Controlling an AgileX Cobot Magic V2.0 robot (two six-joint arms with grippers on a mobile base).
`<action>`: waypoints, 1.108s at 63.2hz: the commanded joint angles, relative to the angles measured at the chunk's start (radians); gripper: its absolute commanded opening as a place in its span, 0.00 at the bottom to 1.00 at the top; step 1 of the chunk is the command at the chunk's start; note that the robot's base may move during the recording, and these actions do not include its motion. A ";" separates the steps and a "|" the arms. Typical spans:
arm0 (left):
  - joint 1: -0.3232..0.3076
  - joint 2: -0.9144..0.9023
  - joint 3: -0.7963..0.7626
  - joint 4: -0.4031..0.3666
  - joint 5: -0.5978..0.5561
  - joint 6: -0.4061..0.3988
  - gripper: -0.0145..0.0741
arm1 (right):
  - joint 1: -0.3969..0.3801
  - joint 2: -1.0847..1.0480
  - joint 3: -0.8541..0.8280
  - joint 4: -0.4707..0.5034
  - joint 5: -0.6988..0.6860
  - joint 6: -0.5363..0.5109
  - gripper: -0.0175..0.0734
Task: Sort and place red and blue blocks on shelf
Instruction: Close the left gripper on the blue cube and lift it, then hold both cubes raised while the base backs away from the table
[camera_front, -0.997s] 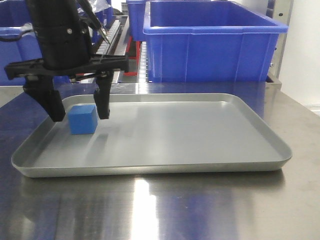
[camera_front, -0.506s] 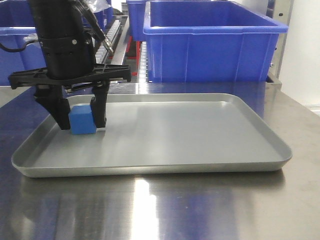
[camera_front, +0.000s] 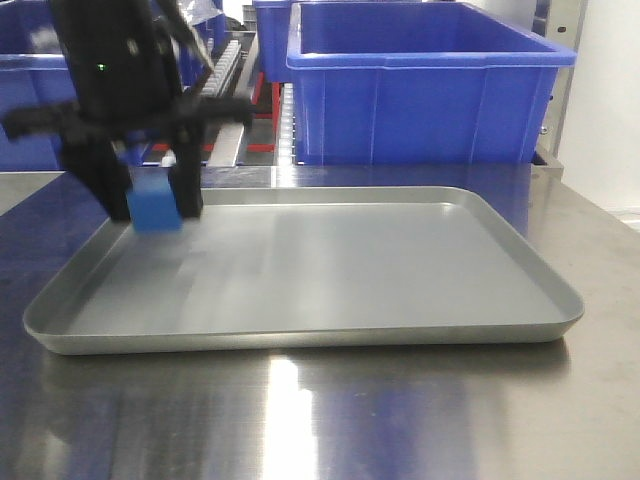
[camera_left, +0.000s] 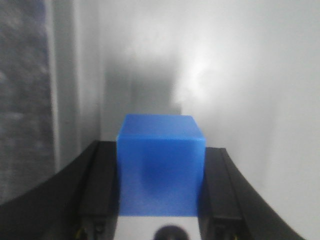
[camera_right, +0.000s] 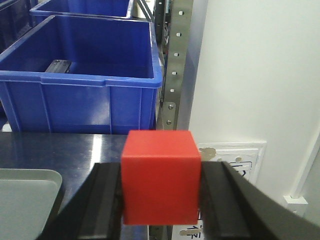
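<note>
**Both blocks pinched, one per arm**

Steel surface (camera_front: 320, 425), streaked with glare, carries a shallow grey tray (camera_front: 300, 338). Large blue bins (camera_front: 430, 90) stand behind it, and a white roller track (camera_front: 222, 62) slopes down between them.

Left gripper (camera_front: 155, 200):
- The jaws are closed on the blue block (camera_front: 155, 210), with one black finger against each side face.
- The front view is motion-blurred around the arm, so edges are soft.
- The block is between the jaws over the tray's far corner, with the rest of the tray floor spreading out to one side of the jaws.
- It looks to hang just above the tray floor, but with the blur I cannot be sure.
- The wrist view shows the same pinch close up. The fingers (camera_left: 102, 185) flank the cube, with pale tray metal and a soft shadow beyond the jaws.

Right gripper (camera_right: 161, 200):
- The jaws are pinching the red block (camera_right: 160, 172), which fills the gap between them.
- The block is held above the steel surface.
- A rounded corner of the grey tray lies below the jaws and off to one side.
- Beyond the jaws stands a blue bin.
- Beside the bin rises a perforated steel upright of the shelf (camera_right: 175, 65), and then a white wall (camera_right: 250, 75).
</note>
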 joint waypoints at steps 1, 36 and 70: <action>0.006 -0.113 -0.032 0.005 -0.046 0.064 0.30 | -0.002 -0.002 -0.031 -0.004 -0.085 0.001 0.25; 0.222 -0.486 0.309 -0.293 -0.495 0.708 0.30 | -0.002 -0.002 -0.031 -0.004 -0.085 0.001 0.25; 0.415 -1.045 0.875 -0.391 -1.046 0.770 0.30 | -0.002 -0.002 -0.031 -0.004 -0.085 0.001 0.25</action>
